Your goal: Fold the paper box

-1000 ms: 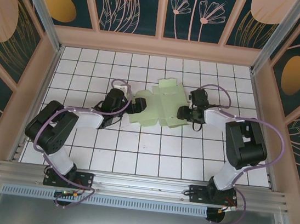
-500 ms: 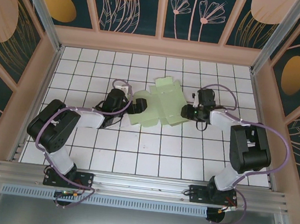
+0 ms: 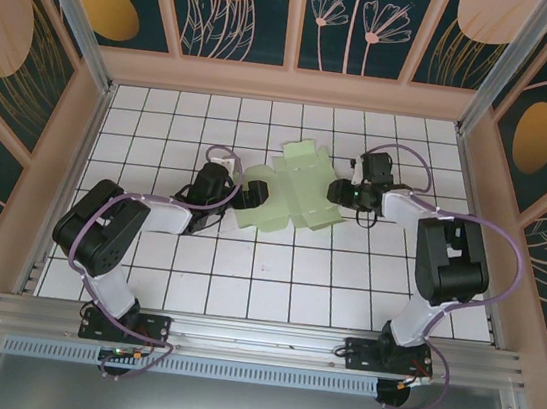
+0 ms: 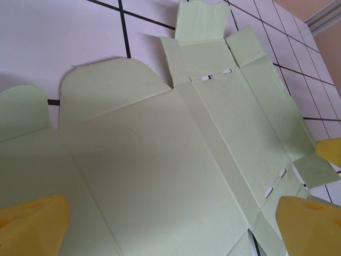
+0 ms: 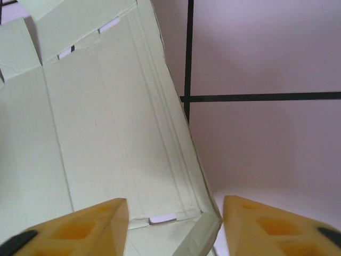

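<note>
The paper box (image 3: pixel 290 192) is a pale mint-green creased cut-out lying flat on the white tiles, flaps spread out. My left gripper (image 3: pixel 256 194) is at its left edge. In the left wrist view its yellow fingers (image 4: pixel 32 224) stand wide open above the card (image 4: pixel 160 160), with nothing between them. My right gripper (image 3: pixel 337 193) is at the card's right edge. Its open fingers (image 5: pixel 80 229) straddle that edge (image 5: pixel 208 224), where a narrow flap is lifted slightly; neither pad touches it.
The tiled floor (image 3: pixel 274 275) has open room in front of the card. Peach-framed walls (image 3: pixel 289 86) close in the back and both sides. A metal rail (image 3: pixel 256 338) runs along the near edge by the arm bases.
My right gripper has slid farther back along the card's right edge and its jaws have narrowed. The left gripper has stayed in place, and the card has barely shifted.
</note>
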Robot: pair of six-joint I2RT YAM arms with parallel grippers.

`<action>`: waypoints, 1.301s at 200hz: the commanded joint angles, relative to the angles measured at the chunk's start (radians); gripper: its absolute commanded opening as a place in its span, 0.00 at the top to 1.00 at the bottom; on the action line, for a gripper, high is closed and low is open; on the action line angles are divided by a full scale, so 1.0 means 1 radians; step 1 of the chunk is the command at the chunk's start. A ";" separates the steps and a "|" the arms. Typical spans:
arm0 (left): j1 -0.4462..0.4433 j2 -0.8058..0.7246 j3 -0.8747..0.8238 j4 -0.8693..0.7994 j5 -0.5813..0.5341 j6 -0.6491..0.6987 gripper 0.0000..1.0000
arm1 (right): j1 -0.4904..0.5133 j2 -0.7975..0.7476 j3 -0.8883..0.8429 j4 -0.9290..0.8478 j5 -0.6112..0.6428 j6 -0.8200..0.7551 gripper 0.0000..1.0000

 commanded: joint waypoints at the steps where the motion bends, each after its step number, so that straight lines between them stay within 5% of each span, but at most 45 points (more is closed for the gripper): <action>1: 0.001 0.004 -0.002 0.024 0.004 0.007 0.01 | -0.008 0.025 0.024 -0.025 -0.010 -0.023 0.61; 75: 0.001 0.009 -0.005 0.028 0.010 0.012 0.01 | -0.009 0.003 0.024 -0.042 -0.042 -0.087 1.00; 116: 0.001 0.012 -0.007 0.034 0.013 0.009 0.01 | 0.005 -0.021 0.013 -0.066 -0.042 -0.184 1.00; 128: 0.001 0.010 -0.007 0.034 0.013 0.010 0.01 | 0.007 -0.022 0.017 -0.074 -0.054 -0.190 0.69; 136: 0.001 0.009 -0.007 0.034 0.013 0.010 0.01 | 0.010 -0.021 0.019 -0.073 -0.058 -0.190 0.64; 145: 0.001 0.009 -0.006 0.034 0.013 0.011 0.01 | 0.013 -0.021 0.020 -0.072 -0.054 -0.191 0.73; 154: 0.001 0.009 -0.007 0.033 0.014 0.010 0.01 | 0.016 -0.021 0.020 -0.069 -0.034 -0.190 1.00; 227: 0.001 0.006 -0.008 0.022 0.006 0.023 0.01 | 0.121 -0.085 -0.036 -0.046 0.102 -0.496 1.00; 242: 0.001 0.005 -0.008 0.017 0.000 0.026 0.01 | 0.131 -0.090 -0.031 -0.039 0.138 -0.504 0.92; 260: 0.001 0.004 -0.005 0.019 0.003 0.028 0.01 | 0.108 -0.090 -0.006 -0.024 0.111 -0.445 0.54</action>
